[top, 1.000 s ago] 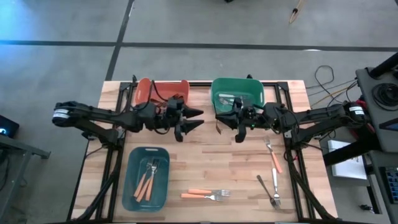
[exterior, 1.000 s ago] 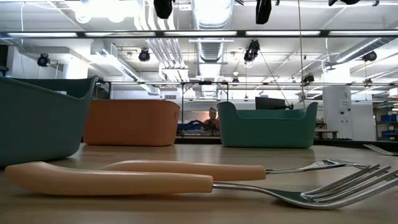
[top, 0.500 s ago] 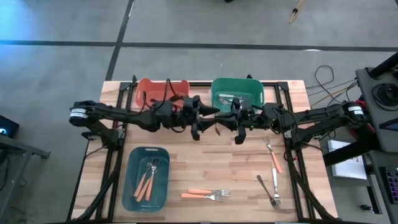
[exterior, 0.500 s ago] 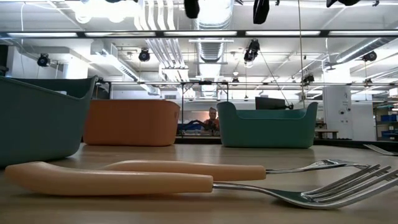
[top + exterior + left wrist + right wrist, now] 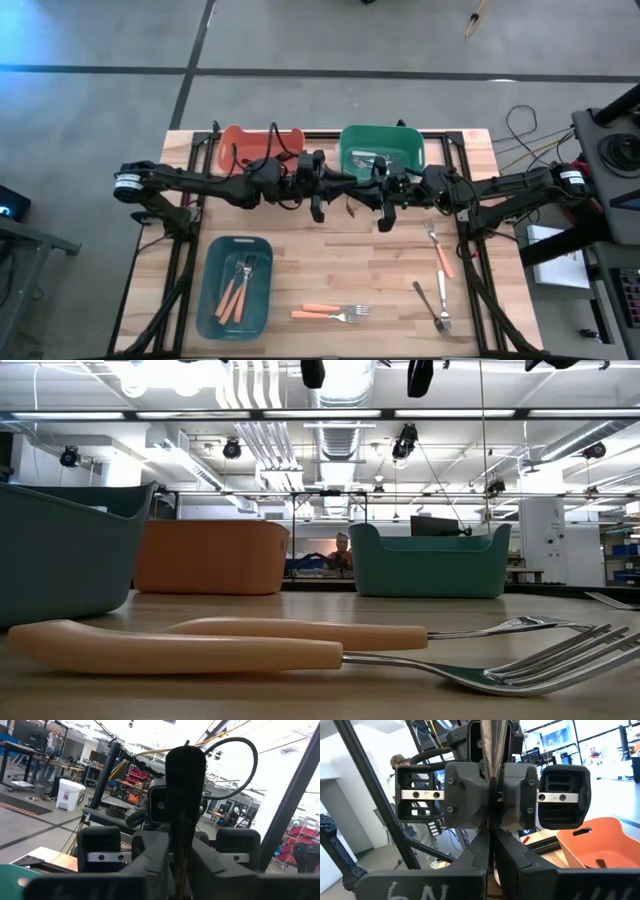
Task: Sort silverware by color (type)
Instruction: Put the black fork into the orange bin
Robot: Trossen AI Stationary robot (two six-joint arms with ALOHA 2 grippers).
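Note:
High over the table's middle my two grippers meet tip to tip. My left gripper [image 5: 338, 187] and my right gripper [image 5: 362, 190] are both shut on one black utensil [image 5: 350, 202]. In the left wrist view its broad dark end [image 5: 185, 765] rises in front of the right gripper's body. Two orange-handled forks [image 5: 332, 313] lie flat on the table near the front edge. An orange-handled fork [image 5: 441, 252] and a silver one [image 5: 440, 305] lie at the right. My left gripper pinches the black utensil's shaft [image 5: 180, 862] between its two fingers, coming about level from the table's left. The utensil stands roughly upright across the fingers, clear of the table. My right gripper pinches the same shaft [image 5: 492, 827] between its two fingers, about level from the table's right, facing the left gripper's fingers [image 5: 470, 795]. The utensil's narrow part [image 5: 492, 745] runs on past both grippers, clear of the table.
A blue bin [image 5: 212, 300] at the front left holds orange-handled forks. An orange bin [image 5: 250, 143] and a green bin [image 5: 410, 150] with silver pieces stand at the far edge behind the grippers. Bare wood lies below the grippers.
My left gripper has gone toward the table's right, up to my right gripper, and has shut its wide-open fingers on the black utensil that the right gripper holds. The right gripper and the utensil have kept still.

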